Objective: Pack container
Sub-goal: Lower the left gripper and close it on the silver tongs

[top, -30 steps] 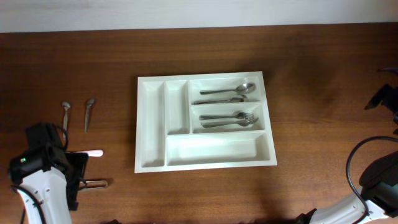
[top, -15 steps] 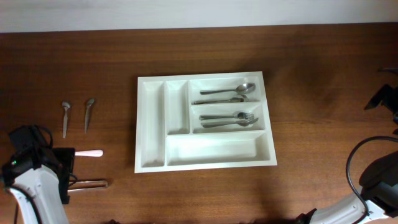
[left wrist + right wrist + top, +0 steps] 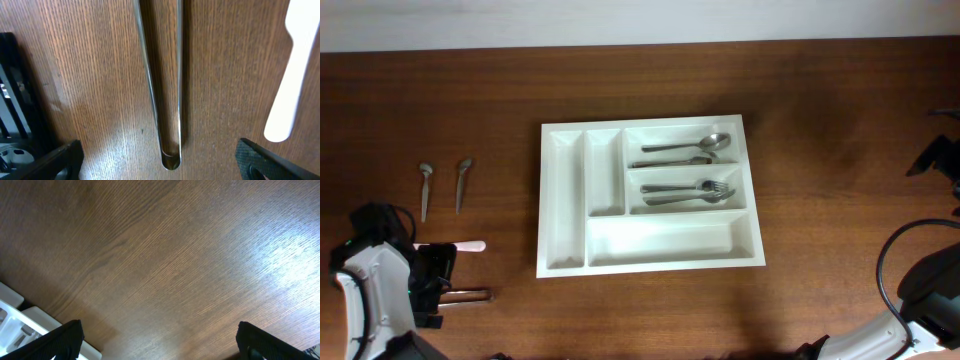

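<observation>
The white five-compartment container (image 3: 574,198) lies mid-table. Its top wide compartment holds spoons (image 3: 685,148) and its middle one holds forks (image 3: 688,192); the other compartments hold nothing. My left gripper (image 3: 433,283) is open at the front left, low over the table. In the left wrist view its fingers (image 3: 160,165) stand on either side of the rounded end of a folded steel utensil (image 3: 165,90), not touching it. That utensil also shows in the overhead view (image 3: 470,295). My right gripper (image 3: 160,340) is open over bare wood, with the container's corner (image 3: 15,315) at the lower left.
A white-handled utensil (image 3: 470,245) lies just beyond the left gripper; its handle also shows in the left wrist view (image 3: 295,70). Two small spoons (image 3: 425,190) (image 3: 463,183) lie side by side at the far left. The right arm (image 3: 932,158) is at the table's right edge.
The left arm drew back to the left, then came right again, so its gripper now sits at the end of the steel utensil. The utensils and the container have not moved.
</observation>
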Controlling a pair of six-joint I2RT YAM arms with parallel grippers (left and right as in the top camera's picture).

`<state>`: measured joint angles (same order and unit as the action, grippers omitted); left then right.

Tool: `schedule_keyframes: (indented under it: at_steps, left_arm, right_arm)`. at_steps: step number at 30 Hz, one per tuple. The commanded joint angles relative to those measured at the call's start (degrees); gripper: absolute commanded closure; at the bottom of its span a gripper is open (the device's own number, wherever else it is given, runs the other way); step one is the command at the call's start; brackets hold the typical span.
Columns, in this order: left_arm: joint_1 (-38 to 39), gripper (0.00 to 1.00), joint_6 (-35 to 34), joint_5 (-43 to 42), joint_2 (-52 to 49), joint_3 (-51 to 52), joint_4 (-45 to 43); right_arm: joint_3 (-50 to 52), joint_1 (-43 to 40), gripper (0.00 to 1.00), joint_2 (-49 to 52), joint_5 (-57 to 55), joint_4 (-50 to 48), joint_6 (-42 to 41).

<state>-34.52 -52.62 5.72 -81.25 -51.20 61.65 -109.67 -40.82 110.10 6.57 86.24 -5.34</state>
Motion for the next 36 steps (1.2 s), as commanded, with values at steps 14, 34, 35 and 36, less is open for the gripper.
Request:
schedule_keyframes:
  at_steps: [14, 34, 35, 36]
  left_arm:
    - [-0.3, 0.01, 0.9, 1.0, -5.3, 4.4, -8.5]
    - [-0.3, 0.01, 6.1, -3.4, -5.3, 13.9, -20.6]
    - [-0.3, 0.01, 6.1, -3.4, -5.3, 13.9, -20.7]
    - [-0.3, 0.01, 6.1, -3.4, -5.3, 13.9, -20.7]
  right_arm:
    - [0.2, 0.3, 0.01, 0.3, 0.3, -0.2, 0.4]
    - [0.2, 0.3, 0.01, 0.3, 0.3, -0.2, 0.4]
    - [0.2, 0.3, 0.01, 0.3, 0.3, -0.2, 0.4]
    - [0.2, 0.3, 0.01, 0.3, 0.3, -0.2, 0.4]
